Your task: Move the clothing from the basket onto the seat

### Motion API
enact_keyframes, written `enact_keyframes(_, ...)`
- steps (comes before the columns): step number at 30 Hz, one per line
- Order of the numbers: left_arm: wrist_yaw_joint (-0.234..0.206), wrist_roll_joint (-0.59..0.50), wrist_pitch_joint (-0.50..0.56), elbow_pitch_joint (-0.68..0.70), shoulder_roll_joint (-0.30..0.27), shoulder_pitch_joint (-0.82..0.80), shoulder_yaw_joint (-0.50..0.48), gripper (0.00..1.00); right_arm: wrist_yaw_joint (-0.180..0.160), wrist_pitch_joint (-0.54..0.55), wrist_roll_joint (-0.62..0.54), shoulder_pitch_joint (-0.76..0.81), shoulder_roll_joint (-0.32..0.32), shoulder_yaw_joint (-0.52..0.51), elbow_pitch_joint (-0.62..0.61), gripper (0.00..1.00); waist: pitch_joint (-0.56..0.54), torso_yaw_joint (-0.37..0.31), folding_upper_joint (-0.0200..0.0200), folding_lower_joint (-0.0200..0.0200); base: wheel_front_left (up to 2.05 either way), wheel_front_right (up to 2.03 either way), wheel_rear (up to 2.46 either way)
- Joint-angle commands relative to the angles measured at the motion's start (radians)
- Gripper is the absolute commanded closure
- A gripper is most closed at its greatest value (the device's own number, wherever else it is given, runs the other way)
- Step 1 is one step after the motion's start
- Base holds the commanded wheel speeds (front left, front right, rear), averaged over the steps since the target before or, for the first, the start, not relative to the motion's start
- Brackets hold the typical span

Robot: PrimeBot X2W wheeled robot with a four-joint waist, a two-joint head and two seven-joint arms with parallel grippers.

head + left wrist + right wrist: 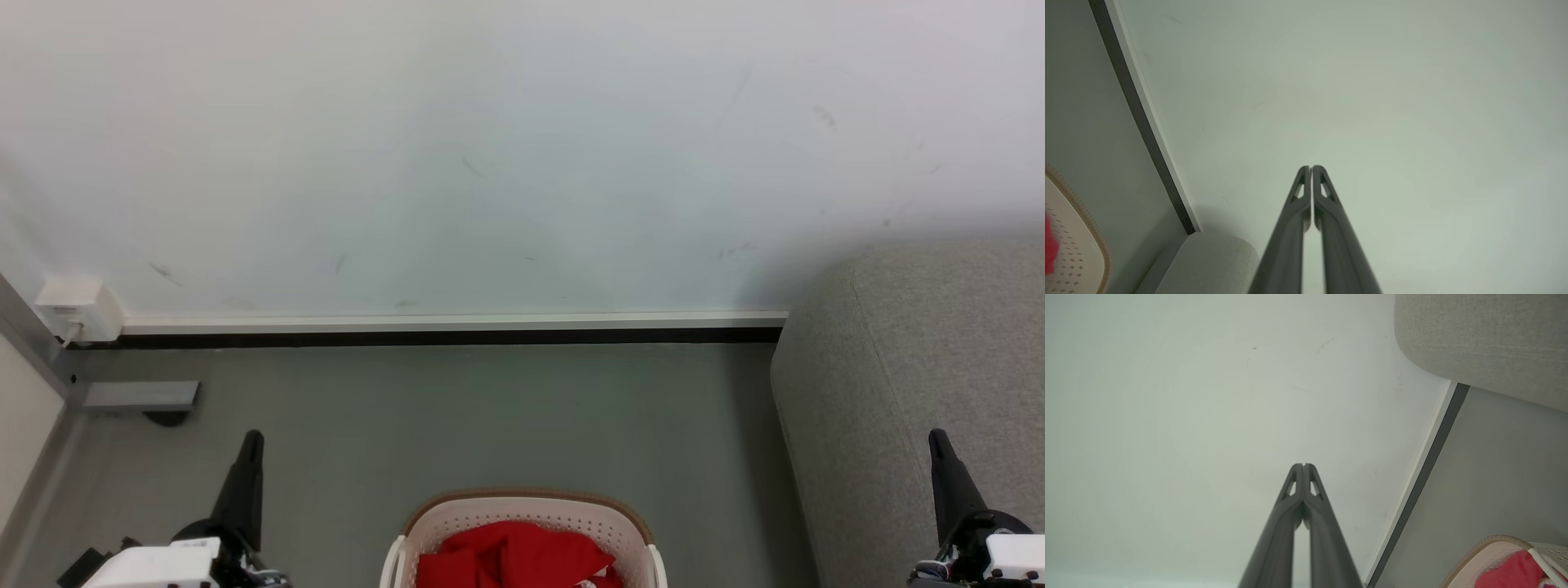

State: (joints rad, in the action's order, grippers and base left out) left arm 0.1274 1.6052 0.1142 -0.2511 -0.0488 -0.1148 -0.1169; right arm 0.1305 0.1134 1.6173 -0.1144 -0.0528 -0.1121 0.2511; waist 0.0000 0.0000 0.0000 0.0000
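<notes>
1. Lying crumpled in the cream, brown-rimmed basket (531,513), the bright red clothing (514,555) sits left of the grey seat (898,367).
2. Both the left gripper (252,438) and right gripper (936,437) hold nothing, fingers pressed together.

the head view's bottom edge cuts off the near part of the basket (531,513) and the clothing (514,551) in it. the sofa (914,392) runs off the right edge. in the left wrist view the clothing is only a blurred red smear at the left edge. the white box (77,309) on the wall is too small to identify.
</notes>
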Motion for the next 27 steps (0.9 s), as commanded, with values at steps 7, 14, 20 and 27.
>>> enact_keyframes(7,0.006,0.012,0.005,0.002,-0.002,-0.006,0.0,1.0,0.0,0.003,-0.009,-0.006,0.001,-0.004,0.001,1.0,0.0,0.0,0.0,0.0,0.0,0.0,0.0)
enact_keyframes(14,0.006,0.012,0.005,0.001,-0.002,-0.006,0.0,1.0,0.0,0.003,-0.009,-0.006,0.001,-0.004,0.001,1.0,0.0,0.0,0.0,0.0,0.0,0.0,0.0)
enact_keyframes(20,0.006,0.012,0.005,0.002,-0.002,-0.006,-0.001,1.0,0.0,0.003,-0.008,-0.006,0.001,-0.004,0.001,1.0,0.0,0.0,0.0,0.0,0.0,0.0,0.0)
enact_keyframes(27,0.006,0.012,0.005,0.002,-0.002,-0.006,-0.001,1.0,0.0,0.003,-0.008,-0.006,0.001,-0.005,0.001,1.0,0.0,0.0,0.0,0.0,0.0,0.0,0.0)
